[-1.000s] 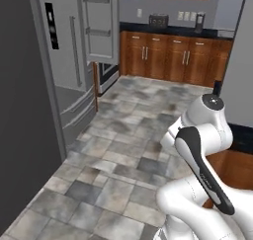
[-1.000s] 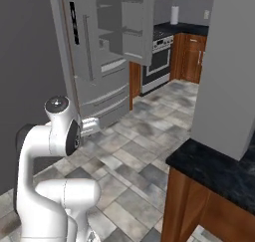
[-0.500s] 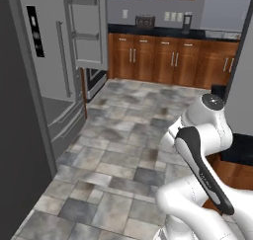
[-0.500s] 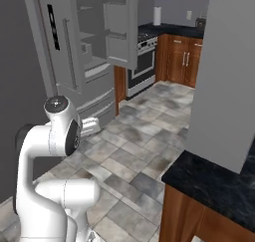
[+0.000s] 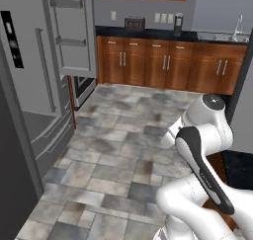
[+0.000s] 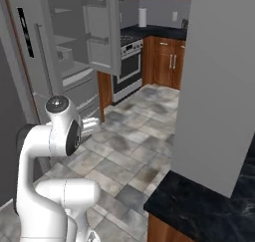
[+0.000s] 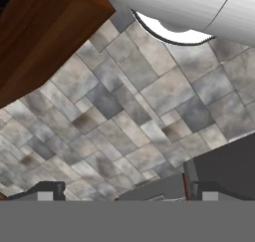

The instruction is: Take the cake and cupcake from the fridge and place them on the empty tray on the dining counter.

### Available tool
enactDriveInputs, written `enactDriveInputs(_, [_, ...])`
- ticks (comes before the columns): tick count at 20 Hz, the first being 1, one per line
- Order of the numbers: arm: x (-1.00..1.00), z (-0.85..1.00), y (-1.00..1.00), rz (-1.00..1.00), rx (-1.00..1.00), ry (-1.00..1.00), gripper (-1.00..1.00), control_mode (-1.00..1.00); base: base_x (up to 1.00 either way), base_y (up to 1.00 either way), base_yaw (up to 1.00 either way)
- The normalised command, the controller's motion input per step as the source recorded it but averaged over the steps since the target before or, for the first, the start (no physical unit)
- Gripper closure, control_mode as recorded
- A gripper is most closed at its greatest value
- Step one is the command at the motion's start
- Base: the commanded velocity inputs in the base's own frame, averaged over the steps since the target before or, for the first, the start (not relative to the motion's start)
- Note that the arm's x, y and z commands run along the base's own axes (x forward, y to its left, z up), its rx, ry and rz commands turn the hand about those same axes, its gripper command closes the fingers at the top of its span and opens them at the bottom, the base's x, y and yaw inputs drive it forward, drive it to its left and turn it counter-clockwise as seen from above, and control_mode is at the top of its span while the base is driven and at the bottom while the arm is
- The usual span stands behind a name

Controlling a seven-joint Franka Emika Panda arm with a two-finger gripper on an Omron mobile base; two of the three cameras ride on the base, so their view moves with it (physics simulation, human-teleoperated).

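The grey fridge (image 5: 42, 81) stands at the left, its black display panel (image 5: 12, 39) facing me and one upper door (image 5: 74, 31) swung open. In the right base view the fridge (image 6: 30, 61) shows door shelves (image 6: 92, 34) with nothing visible on them. My gripper (image 7: 127, 192) is open, its two dark fingertips (image 7: 47, 191) wide apart over floor tiles, nothing between them. It points down beside the brown wooden base (image 7: 45, 37) of the dining counter (image 6: 204, 211). The cake, the cupcake and the tray are out of view.
Wooden wall cabinets (image 5: 163, 63) under a dark counter with a toaster (image 5: 134, 23) line the back. A steel oven (image 6: 127, 69) stands right of the fridge. A tall grey panel (image 6: 219, 81) rises above the dining counter. Open tiled floor (image 5: 113, 150) lies between me and the fridge.
The whole picture has shifted: the base has moved, so the fridge now sits further left and nearer. The arm keeps its folded pose and the gripper stays open.
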Motion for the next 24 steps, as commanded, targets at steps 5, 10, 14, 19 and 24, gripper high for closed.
enactDriveInputs(5, [0.00, 0.00, 0.00, 0.00, 0.00, 0.00, -1.00, 1.00, 0.72, 0.02, -0.07])
enactDriveInputs(10, [0.00, 0.00, 0.00, 0.00, 0.00, 0.00, -1.00, 1.00, 0.70, 0.17, -0.09])
enactDriveInputs(14, [0.00, 0.00, 0.00, 0.00, 0.00, 0.00, -1.00, 1.00, 0.56, 0.43, -0.18])
enactDriveInputs(19, [0.00, 0.00, 0.00, 0.00, 0.00, 0.00, -1.00, 1.00, 0.49, 0.48, -0.17])
enactDriveInputs(24, [0.00, 0.00, 0.00, 0.00, 0.00, 0.00, -1.00, 1.00, 0.62, 0.24, -0.05])
